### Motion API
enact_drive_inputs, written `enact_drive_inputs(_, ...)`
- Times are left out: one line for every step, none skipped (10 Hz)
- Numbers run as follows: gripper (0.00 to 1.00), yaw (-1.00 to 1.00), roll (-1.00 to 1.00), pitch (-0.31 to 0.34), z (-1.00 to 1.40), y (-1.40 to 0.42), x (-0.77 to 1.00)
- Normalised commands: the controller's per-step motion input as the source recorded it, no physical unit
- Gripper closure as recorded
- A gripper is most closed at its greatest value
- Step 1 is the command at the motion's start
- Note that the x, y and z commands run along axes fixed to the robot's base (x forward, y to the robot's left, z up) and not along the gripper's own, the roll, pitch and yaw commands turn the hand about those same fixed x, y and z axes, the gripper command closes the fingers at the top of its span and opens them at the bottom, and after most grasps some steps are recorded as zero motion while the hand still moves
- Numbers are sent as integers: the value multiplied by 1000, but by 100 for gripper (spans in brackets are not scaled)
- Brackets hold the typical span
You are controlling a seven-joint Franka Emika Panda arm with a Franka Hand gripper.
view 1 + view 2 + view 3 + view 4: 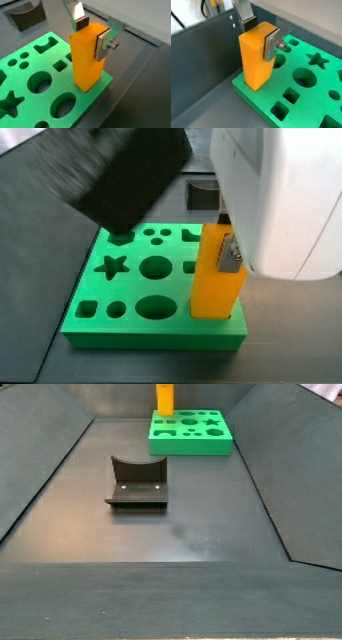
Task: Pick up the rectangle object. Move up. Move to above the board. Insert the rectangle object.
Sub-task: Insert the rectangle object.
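My gripper (92,34) is shut on the upper part of the rectangle object (88,60), a tall orange block held upright, one dark pad on each side. Both also show in a wrist view, gripper (260,34) and block (256,55). The block's lower end meets a corner of the green board (99,90) (311,100); I cannot tell whether it sits in a hole. In a side view the block (217,278) stands at the board's (134,288) near right corner, with one finger (225,250) on it. In a side view the block (164,399) rises from the board's (201,442) far left corner; the gripper is out of frame.
The dark fixture (136,484) stands on the floor in front of the board, and shows in a wrist view (27,17). Sloped dark walls (47,479) close in the bin. The white arm body (287,198) and a dark shape (127,173) block much of a side view.
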Motion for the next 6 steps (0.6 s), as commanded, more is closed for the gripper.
enact_drive_inputs(100, 237, 147, 104, -343, 160, 0)
enact_drive_inputs(100, 0, -96, 63, -463, 140, 9)
enact_drive_inputs(100, 0, -101, 30, -534, 146, 0)
enact_drive_inputs(100, 0, -100, 11, -469, 120, 3)
enact_drive_inputs(100, 0, -93, 0, -89, 29, 69)
enact_drive_inputs(100, 0, 0, 0, 0, 0, 0)
